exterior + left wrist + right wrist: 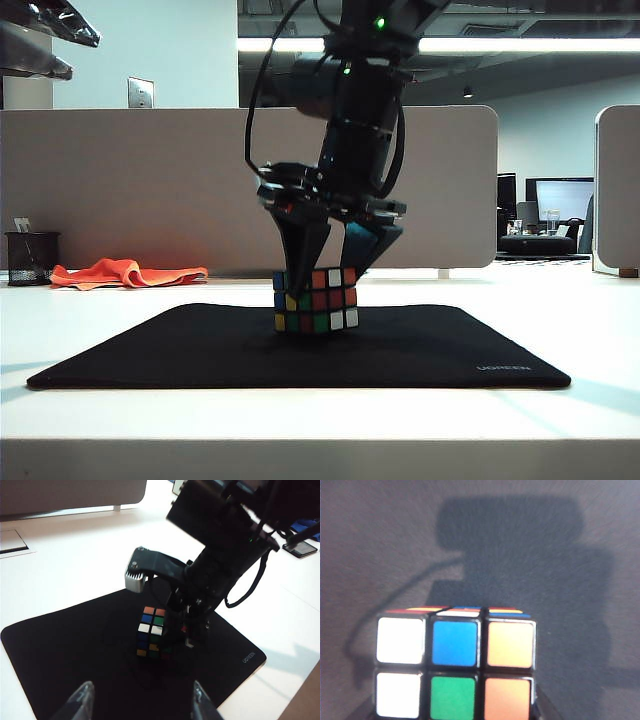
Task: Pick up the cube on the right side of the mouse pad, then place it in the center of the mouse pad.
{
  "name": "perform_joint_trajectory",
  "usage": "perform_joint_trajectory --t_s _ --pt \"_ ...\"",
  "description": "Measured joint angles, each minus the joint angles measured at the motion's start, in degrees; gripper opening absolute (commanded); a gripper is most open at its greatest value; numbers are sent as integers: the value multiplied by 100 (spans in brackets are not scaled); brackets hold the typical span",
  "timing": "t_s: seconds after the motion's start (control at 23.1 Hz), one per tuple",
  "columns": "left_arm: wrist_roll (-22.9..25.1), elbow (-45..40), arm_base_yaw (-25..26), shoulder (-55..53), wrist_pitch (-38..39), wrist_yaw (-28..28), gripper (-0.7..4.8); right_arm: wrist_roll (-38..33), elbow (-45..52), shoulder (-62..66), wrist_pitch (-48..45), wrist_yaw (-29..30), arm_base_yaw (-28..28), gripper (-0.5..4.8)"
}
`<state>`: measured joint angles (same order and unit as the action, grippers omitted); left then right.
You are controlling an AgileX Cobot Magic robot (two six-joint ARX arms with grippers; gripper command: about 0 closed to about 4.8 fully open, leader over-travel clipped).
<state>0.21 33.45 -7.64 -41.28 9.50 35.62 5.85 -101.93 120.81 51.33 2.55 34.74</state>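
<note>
Glossy plastic cube; matt cloth mouse pad

"UGREEN" on mouse pad corner, grey.

mouse pad bare around cube, right arm above

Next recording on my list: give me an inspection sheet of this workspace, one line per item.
Surface: white table, bare around the mat.
Job's things: cube on the mouse pad near its centre.
Clutter: orange cloth and black mesh cup at far left.
Grippers: right gripper closed on the cube from above; left gripper open, hovering off the pad's edge, empty.
Cables: black cable looping along the right arm.
Surroundings: grey partition, monitor behind.
</note>
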Motion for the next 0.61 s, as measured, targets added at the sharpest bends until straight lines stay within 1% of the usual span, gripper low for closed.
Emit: perform_joint_trajectory --t_s 0.04,0.09,0.13,0.17,0.35,0.48,0.52,0.56,0.61 --pt "0 0 0 0 20 0 246 0 2 26 -48 0 0 243" --pt "0 0 -2 0 17 0 246 0 2 31 -181 0 2 299" --pt "0 0 -2 0 17 0 246 0 0 57 -345 0 2 413" --pt "0 0 -2 0 20 0 246 7 2 70 -407 0 2 479" --pt "0 0 -2 0 20 0 246 4 0 66 -328 4 2 479" --pt "0 0 -2 0 20 0 246 4 11 -90 35 2 0 479" --pt "0 0 -2 2 20 0 246 4 11 -299 109 0 0 404" --pt "0 0 -2 0 20 0 246 4 9 -544 109 0 -26 295" --pt "0 0 0 2 17 0 246 0 4 -796 83 -39 -42 242"
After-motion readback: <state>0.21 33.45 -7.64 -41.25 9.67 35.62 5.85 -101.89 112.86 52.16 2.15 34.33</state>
